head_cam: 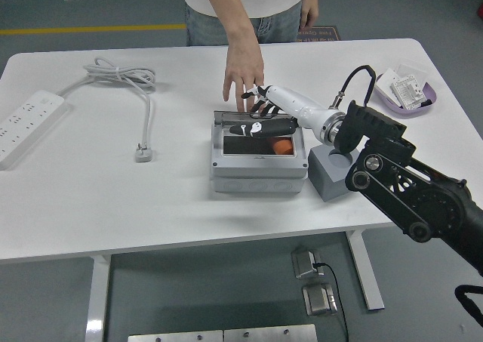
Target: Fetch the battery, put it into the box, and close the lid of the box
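One arm working: right hand [260, 123] reaches in from the right, over the grey box [259, 155] mid-counter. Fingers [249, 128] are spread and partly bent, around the upper edge of the transparent lid [256, 124]. They push against it, not gripping anything. Lid still stands raised off the box opening, hinged at the far edge. It isn't closed yet.

Battery [283, 146], orange, sits inside the box, at the right side of the opening.

Person [241, 2] stands at the far side. One hand [243, 74] hangs down over the counter, fingertips just behind the far edge of the box, right beside the robot's fingers. Can't tell if it touches the lid. Their other hand is up at the hip, off the counter.

Grey block [332, 172] with a round hole on top sits just right of the box, under the robot's forearm [306, 108].

White counter [113, 198] also carries:
- power strip [26, 123] at far left, its cord [124, 78] looped at the back and the plug [143, 153] lying left of the box, well apart from it
- purple tray [416, 105] at far right with a white packet [410, 90] in it

Left arm is out of sight.
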Robot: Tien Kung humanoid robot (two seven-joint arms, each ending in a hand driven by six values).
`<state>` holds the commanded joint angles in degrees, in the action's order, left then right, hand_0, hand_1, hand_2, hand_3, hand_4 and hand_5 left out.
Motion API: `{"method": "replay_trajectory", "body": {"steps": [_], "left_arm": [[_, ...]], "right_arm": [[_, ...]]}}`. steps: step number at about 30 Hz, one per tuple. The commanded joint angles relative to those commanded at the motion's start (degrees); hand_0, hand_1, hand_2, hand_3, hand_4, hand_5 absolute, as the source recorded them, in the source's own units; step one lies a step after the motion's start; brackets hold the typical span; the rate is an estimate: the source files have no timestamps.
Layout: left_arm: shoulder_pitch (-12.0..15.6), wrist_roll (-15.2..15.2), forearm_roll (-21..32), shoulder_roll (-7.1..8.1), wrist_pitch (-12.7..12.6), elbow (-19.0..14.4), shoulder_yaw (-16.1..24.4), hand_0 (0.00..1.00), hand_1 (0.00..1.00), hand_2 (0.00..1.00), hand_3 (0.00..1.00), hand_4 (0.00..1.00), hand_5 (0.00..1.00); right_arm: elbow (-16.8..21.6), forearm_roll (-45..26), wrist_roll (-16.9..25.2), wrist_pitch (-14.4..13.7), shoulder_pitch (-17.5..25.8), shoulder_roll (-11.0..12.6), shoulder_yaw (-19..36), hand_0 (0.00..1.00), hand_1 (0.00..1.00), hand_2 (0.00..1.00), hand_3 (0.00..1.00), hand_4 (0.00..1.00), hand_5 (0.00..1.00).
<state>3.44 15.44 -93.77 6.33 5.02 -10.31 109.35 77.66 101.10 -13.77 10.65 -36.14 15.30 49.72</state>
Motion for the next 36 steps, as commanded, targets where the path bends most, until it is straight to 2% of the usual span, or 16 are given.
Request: {"method": "replay_trajectory", "body": {"steps": [21,27,36], "left_arm": [[0.0,0.1,0.0,-0.03,0.0,0.0,0.1,0.653,0.712,0.666,0.662,0.738,0.24],[0.2,0.2,0.0,-0.02,-0.1,0.0,0.1,0.653,0.713,0.666,0.662,0.739,0.239],[0.9,0.4,0.6,-0.3,-0.1,0.0,-0.2,0.654,0.711,0.666,0.663,0.739,0.238]], "right_arm": [[1.0,0.4,-1.3,1.2,3.0,-0.2,0.9,0.503,0.593,0.65,0.882,0.998,0.78],[3.8,2.8,-1.5,1.4,5.6,0.3,6.4,0.494,0.593,0.642,0.888,0.998,0.784],[13.2,6.3,-2.5,2.9,14.4,0.8,19.8,0.477,0.569,0.62,0.875,0.998,0.796]]}}
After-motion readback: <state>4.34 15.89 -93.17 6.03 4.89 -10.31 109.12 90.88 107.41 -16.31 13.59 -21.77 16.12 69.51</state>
